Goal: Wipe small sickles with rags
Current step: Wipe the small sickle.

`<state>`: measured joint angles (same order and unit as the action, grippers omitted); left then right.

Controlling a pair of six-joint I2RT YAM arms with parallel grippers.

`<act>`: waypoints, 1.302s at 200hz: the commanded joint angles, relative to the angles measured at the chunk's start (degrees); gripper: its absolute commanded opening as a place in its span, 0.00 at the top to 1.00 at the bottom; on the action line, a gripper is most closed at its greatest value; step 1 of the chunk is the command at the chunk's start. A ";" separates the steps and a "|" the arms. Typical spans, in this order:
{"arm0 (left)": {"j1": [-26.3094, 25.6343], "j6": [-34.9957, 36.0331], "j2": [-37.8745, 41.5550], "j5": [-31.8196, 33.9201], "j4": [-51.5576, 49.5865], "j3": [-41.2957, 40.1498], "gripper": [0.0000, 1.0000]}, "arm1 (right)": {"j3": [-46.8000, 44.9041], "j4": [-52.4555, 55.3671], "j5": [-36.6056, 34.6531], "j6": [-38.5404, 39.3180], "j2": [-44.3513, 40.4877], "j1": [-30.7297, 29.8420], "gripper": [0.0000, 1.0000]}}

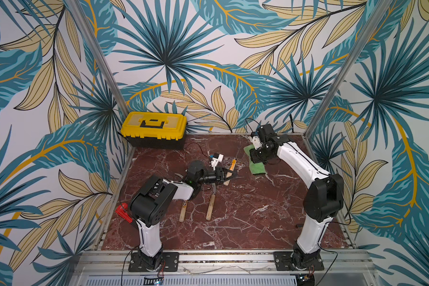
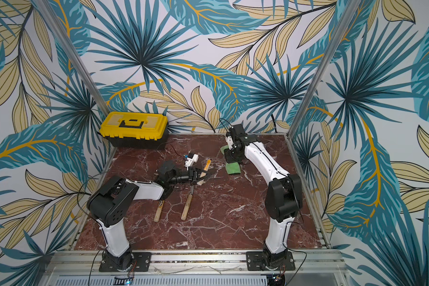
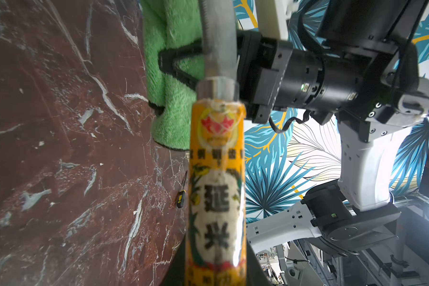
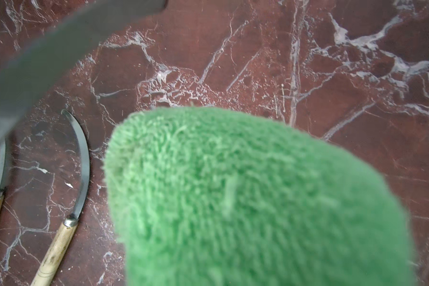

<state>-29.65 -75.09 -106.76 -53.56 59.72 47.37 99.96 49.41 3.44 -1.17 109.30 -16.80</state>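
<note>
The left gripper is closed tight on the orange-labelled handle of one sickle, about mid-table. Its blade reaches right towards the rag and crosses in front of it in the left wrist view (whether metal meets cloth, I cannot tell).

The right gripper points down over the far right part of the table, closed on the rag. The rag is green, fuzzy and folded thick. Its lower end hangs well above the marble.

The other two sickles lie flat on the table, nearer and to the left of the held one. They are side by side but apart, with handles towards the near edge and blades pointing far.

A yellow toolbox sits in the far left corner. A red tool shows at the left edge, beside the left arm.
</note>
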 commanded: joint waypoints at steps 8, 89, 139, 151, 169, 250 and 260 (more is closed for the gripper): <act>-0.37 -0.05 2.89 -0.14 0.46 -1.36 1.00 | 4.65 2.30 1.95 1.52 4.67 0.36 0.95; -2.72 -0.41 4.55 0.57 0.42 -3.69 1.00 | 13.44 5.61 2.38 2.59 14.12 0.67 0.95; -4.07 -0.40 2.90 1.25 0.42 -4.52 1.00 | 13.37 4.52 5.38 3.17 11.97 0.63 0.95; -4.18 -0.41 2.55 1.16 0.45 -4.62 1.00 | 12.42 3.73 6.82 3.89 10.36 0.54 0.95; -4.36 -0.39 1.82 0.92 0.39 -4.57 1.00 | 11.03 2.78 8.52 4.97 8.16 0.46 0.95; -4.98 -0.23 -1.22 0.30 0.39 -2.93 1.00 | 6.61 1.31 10.21 7.46 0.85 -2.20 0.95; -4.98 -0.17 -1.65 0.18 0.42 -2.69 1.00 | 6.14 1.39 9.94 7.75 0.12 -2.82 0.95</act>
<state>-34.28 -73.76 -105.84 -51.68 63.48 43.94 107.39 52.71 11.20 4.38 113.16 -17.52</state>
